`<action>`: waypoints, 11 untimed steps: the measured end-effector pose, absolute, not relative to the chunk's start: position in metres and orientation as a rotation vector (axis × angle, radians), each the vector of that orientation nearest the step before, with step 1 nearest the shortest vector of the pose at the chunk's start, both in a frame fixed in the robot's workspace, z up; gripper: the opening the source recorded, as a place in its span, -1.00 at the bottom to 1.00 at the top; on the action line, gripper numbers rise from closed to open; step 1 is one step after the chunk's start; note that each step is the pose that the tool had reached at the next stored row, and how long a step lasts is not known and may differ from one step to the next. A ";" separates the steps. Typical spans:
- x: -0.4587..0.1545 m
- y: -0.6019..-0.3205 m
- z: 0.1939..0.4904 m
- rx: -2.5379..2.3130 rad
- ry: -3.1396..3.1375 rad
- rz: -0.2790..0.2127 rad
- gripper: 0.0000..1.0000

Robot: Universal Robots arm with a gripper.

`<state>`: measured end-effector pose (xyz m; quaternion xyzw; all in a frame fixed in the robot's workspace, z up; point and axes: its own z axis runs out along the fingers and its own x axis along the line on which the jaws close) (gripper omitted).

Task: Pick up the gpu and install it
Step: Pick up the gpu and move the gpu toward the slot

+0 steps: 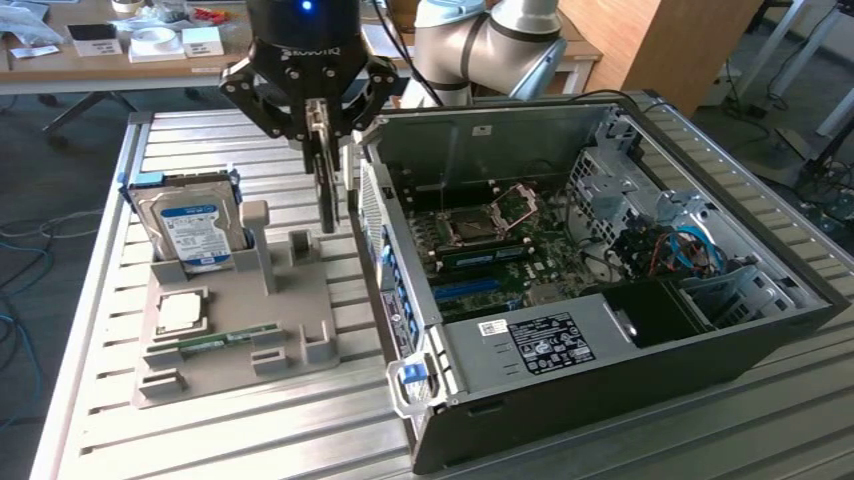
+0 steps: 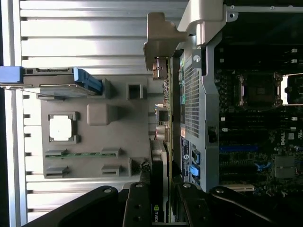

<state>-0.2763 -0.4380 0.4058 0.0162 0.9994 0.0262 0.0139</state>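
**Exterior view.** We see the gripper (image 1: 324,128) hanging above the slatted metal table (image 1: 267,440), its jaws drawn in on the upper edge of the gpu (image 1: 327,190). The card hangs on edge, clear of the grey parts holder (image 1: 227,375) below it and just beside the rear wall of the open computer case (image 1: 601,400), on the outside. In the holder we note the blue-labelled hard drive (image 1: 194,232) standing upright, the processor (image 1: 180,312) lying flat, and the green RAM stick (image 1: 227,340) in its slot. Inside the case the motherboard (image 1: 494,250) lies exposed.

**Wrist view.** We look down along the gpu (image 2: 161,161), clamped between the two dark fingers (image 2: 138,203) of the gripper (image 2: 160,198). The jaws stand narrow, pressed against either face of the card. Its silver bracket (image 2: 161,42) is at the far end. The card lies between the parts holder (image 2: 94,151) and the perforated rear wall of the computer case (image 2: 191,104). We cannot tell whether it touches the wall.
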 end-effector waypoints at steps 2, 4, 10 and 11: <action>-0.273 -0.438 0.406 0.050 3.112 0.084 -0.47; -0.269 -0.438 0.406 0.050 3.112 0.085 -0.47; -0.257 -0.438 0.406 0.050 3.112 0.091 -0.47; -0.255 -0.438 0.406 0.051 3.112 0.092 -0.47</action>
